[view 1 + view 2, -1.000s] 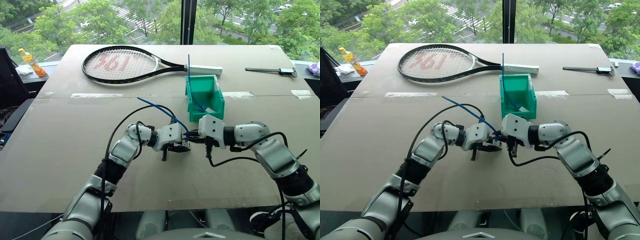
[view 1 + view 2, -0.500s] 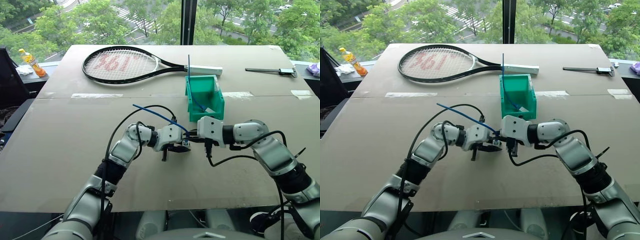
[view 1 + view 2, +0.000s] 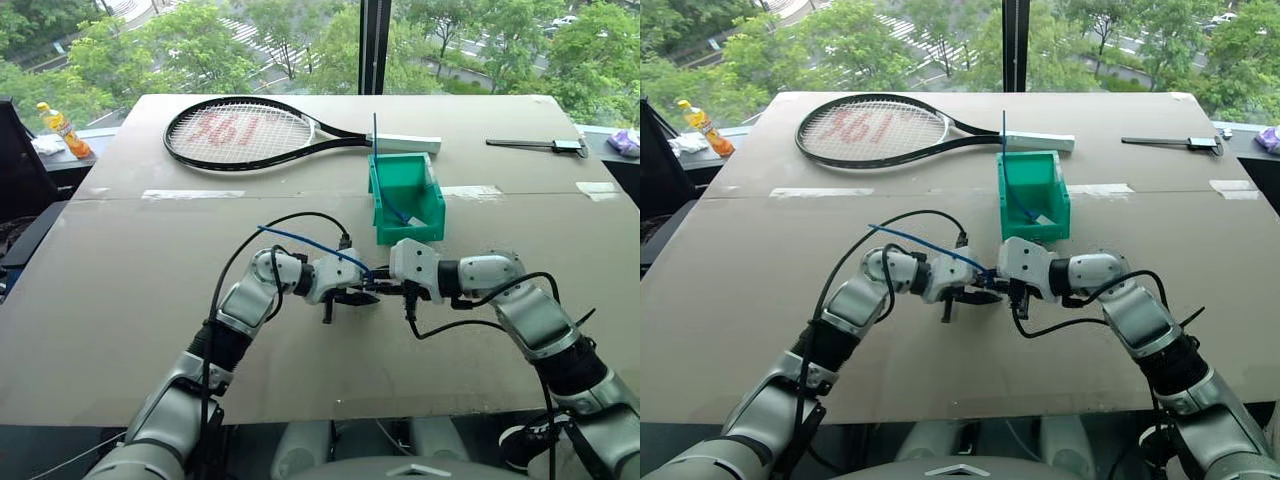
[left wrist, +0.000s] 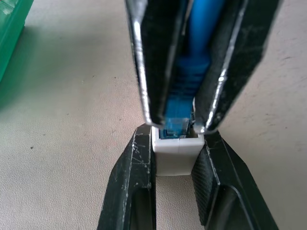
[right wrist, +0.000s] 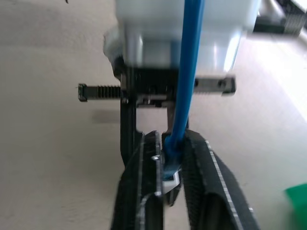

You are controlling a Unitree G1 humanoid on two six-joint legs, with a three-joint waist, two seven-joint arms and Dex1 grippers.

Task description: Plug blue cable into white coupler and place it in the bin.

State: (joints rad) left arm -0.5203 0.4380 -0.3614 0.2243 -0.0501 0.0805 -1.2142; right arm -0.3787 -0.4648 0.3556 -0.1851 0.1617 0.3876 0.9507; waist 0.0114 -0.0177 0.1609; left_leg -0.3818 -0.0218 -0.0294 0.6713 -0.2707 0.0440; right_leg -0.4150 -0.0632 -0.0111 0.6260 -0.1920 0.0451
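My left gripper is shut on the white coupler, held just above the tabletop in front of me. The blue cable's plug sits in the coupler's socket, and my right gripper faces the left one, its fingers closed on the plug's blue boot. From there the blue cable arcs up and away to the left, its far end free in the air. The teal bin stands on the table just beyond both grippers.
A straight blue cable stands upright in the bin. A tennis racket lies at the back left and a black tool at the back right. An orange bottle stands off the table's far left.
My right hand has sunk a little at the joint. The blue cable's free end has swung lower and to the left. The left hand has kept still.
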